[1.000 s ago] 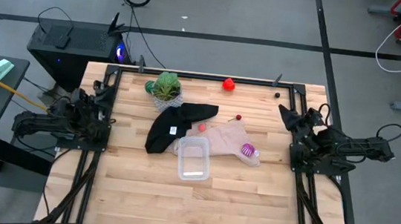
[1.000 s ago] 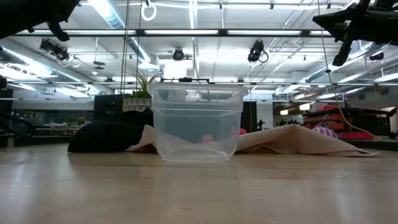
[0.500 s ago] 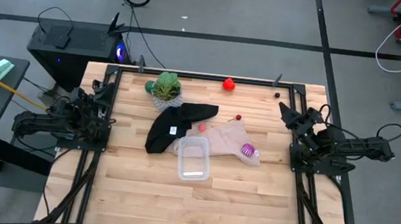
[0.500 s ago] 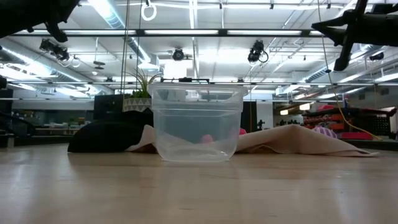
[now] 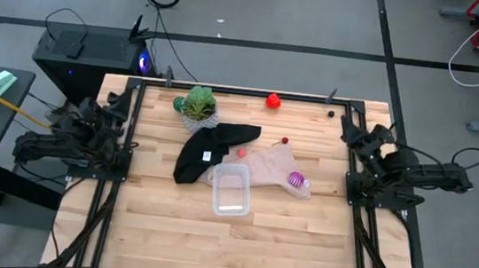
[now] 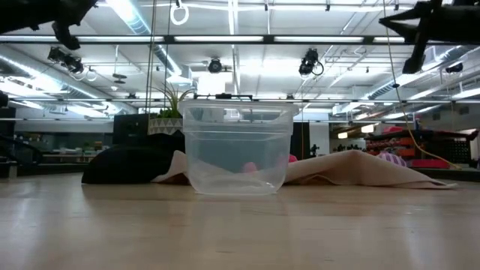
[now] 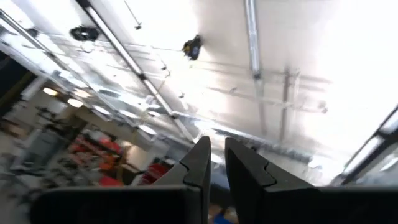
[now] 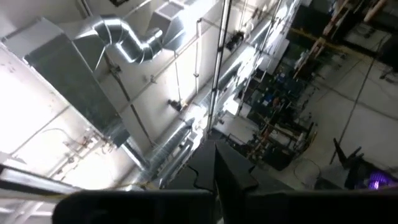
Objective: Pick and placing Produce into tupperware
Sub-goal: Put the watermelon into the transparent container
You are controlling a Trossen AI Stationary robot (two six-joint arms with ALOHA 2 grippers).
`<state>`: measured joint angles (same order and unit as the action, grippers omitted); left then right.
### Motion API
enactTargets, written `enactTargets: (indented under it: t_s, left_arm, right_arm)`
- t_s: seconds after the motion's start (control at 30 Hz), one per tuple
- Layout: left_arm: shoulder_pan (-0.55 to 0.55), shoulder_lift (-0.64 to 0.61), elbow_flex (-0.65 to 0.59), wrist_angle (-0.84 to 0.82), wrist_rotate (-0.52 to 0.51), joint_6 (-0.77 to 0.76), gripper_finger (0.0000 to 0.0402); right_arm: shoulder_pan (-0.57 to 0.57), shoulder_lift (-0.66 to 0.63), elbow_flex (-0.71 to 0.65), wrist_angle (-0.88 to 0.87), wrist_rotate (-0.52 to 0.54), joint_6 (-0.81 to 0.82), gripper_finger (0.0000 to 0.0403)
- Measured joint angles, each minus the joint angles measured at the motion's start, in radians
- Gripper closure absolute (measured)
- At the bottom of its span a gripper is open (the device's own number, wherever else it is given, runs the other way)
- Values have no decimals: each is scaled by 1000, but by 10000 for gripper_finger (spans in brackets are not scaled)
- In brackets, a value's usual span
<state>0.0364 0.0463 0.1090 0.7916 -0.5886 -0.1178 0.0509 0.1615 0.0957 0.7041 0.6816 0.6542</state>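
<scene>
The clear tupperware (image 5: 232,189) (image 6: 236,150) stands upright on its base in the middle of the table. A purple-magenta fruit (image 5: 297,179) lies on the beige cloth (image 5: 270,166), and a pinkish fruit (image 5: 242,152) sits at that cloth's far edge; in the low view the pinkish fruit (image 6: 249,168) shows through the tub. A red fruit (image 5: 273,101) rests near the far edge. A small green fruit (image 5: 177,103) lies beside the plant. My left gripper (image 5: 119,103) (image 7: 217,167) is slightly open at the left edge. My right gripper (image 5: 350,130) (image 8: 213,167) is shut at the right edge. Both wrist views look up at the ceiling.
A leafy green plant (image 5: 198,103) stands near the far edge, and a black cloth (image 5: 209,149) lies between it and the tub. A small dark-red item (image 5: 284,141) and a small black one (image 5: 332,113) lie on the wood. The near half of the table (image 5: 236,250) is bare wood.
Both arms have risen at the table's sides. The right gripper has swung up and slightly toward the far edge; the left gripper has lifted and drawn toward the far-left corner. No object on the table has moved.
</scene>
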Motion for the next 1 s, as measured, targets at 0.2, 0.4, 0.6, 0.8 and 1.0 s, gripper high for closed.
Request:
enactTargets:
  t_s: [0.2, 0.4, 0.6, 0.8, 1.0]
  left_arm:
    - [0, 124, 167, -96, -131, 94, 327]
    - [0, 265, 383, -86, -325, 240, 324]
    - [0, 420, 622, -133, -332, 376, 333]
    - [0, 541, 874, -491, -575, 347, 332]
    - [0, 612, 1092, -928, -606, 119, 322]
  right_arm:
    - [-72, 132, 156, 0, 6, -118, 380]
    - [-175, 302, 349, -59, -6, -155, 362]
    - [-280, 453, 572, -247, -111, -123, 360]
    - [-391, 572, 804, -612, -198, -100, 359]
    - [-553, 698, 1015, -1042, -448, -57, 360]
